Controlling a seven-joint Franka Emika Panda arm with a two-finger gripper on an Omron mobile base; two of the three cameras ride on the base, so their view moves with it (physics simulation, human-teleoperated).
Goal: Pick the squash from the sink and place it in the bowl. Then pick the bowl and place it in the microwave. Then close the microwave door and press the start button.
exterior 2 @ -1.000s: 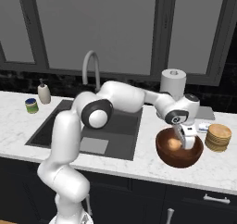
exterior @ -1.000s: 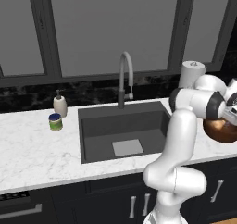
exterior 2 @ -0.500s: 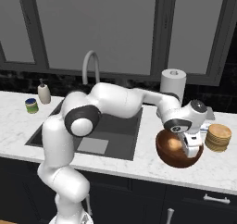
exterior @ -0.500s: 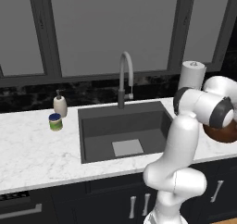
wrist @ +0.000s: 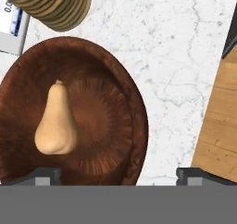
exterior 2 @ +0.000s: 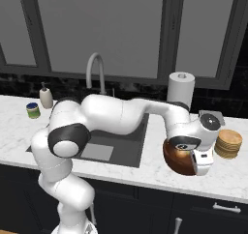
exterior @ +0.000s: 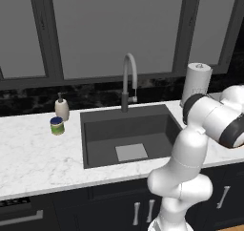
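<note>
— Where's the squash (wrist: 55,123)?
— Lying inside the bowl (wrist: 109,140), on its bottom, narrow end pointing toward the stacked tan discs (wrist: 53,5).
— And the gripper (wrist: 118,176)?
— Hanging spread wide over the bowl, gripping nothing, fingertips (wrist: 44,176) straddling the near rim.
— The bowl itself?
— Sitting on the marble counter (exterior 2: 145,168), right of the sink (exterior: 128,134).

The pear-shaped tan squash (wrist: 55,126) lies inside the round reddish-brown wooden bowl (wrist: 121,93). The bowl sits on the white marble table (exterior 2: 145,166), right of the dark rectangular sink (exterior 2: 127,146).
</note>
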